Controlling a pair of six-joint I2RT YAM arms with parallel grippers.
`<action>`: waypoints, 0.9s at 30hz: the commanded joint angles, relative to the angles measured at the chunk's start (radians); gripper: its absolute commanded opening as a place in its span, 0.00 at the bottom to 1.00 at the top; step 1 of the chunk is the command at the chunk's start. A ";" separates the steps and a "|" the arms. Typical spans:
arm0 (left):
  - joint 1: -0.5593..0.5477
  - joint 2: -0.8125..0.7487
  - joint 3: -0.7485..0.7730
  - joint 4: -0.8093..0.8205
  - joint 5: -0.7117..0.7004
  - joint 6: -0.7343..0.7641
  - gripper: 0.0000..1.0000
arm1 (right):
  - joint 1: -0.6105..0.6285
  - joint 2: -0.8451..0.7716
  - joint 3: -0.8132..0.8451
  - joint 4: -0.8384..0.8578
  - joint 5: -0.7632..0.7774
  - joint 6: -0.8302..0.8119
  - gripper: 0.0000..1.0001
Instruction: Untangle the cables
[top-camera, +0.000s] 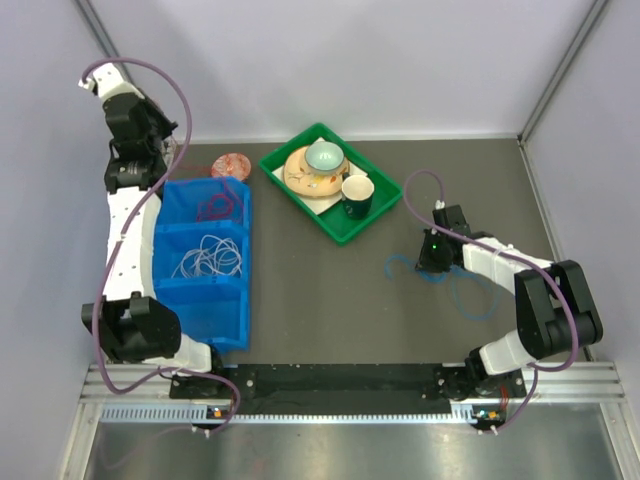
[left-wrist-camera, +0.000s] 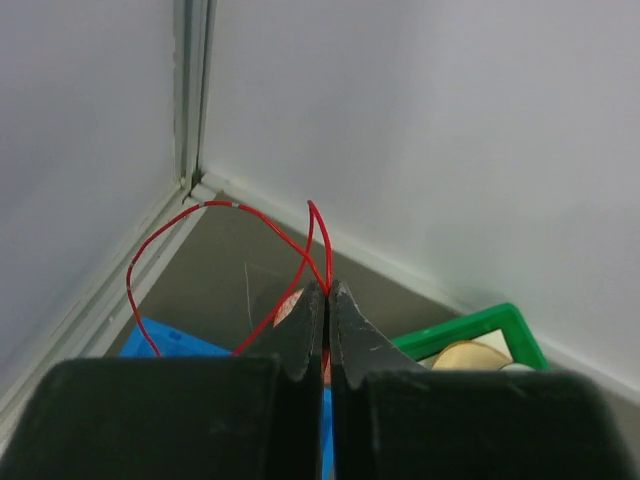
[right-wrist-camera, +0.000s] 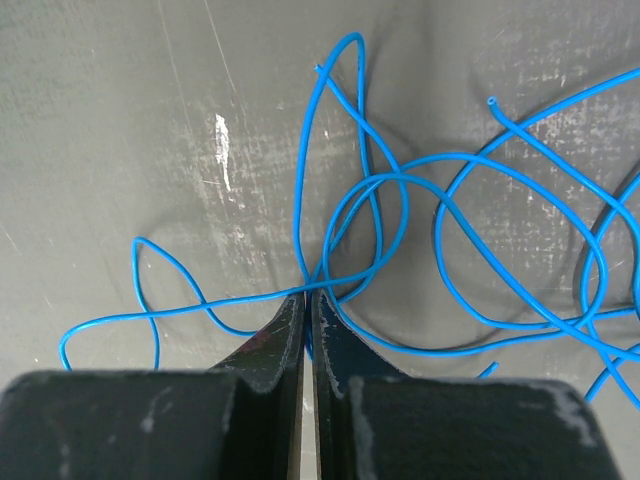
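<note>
Red cable (left-wrist-camera: 250, 215): loops rise just ahead of the left gripper (left-wrist-camera: 327, 290) tips, pinched tight between them. Blue cable (right-wrist-camera: 440, 200): sprawled on table (right-wrist-camera: 120, 120) ahead and right of right gripper (right-wrist-camera: 308, 297), one strand clamped at its tips. White cable (top-camera: 208, 258): middle compartment of blue bin (top-camera: 215, 325), beside left arm.

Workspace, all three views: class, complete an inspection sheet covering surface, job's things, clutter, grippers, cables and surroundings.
Surface: dark grey table, scuffed.
Job's things: white cable in the middle compartment of the blue bin; red cable partly in its far compartment; blue cable looped on the table.
Clutter: green tray holding plate, bowl and cup; reddish disc beside the bin.
Grippers: left gripper shut on red cable; right gripper shut on blue cable.
Cables: purple hoses along both arms.
Surroundings: white walls; metal rail at the near edge.
</note>
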 joint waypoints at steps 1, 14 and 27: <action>0.006 -0.033 -0.088 0.038 0.046 -0.011 0.00 | 0.000 -0.029 -0.014 0.030 -0.008 -0.008 0.00; 0.004 -0.035 -0.320 0.049 0.083 -0.036 0.00 | 0.000 -0.040 -0.025 0.031 -0.004 -0.008 0.00; 0.006 0.171 -0.322 0.055 0.126 -0.026 0.00 | 0.000 -0.055 -0.048 0.040 -0.007 -0.002 0.00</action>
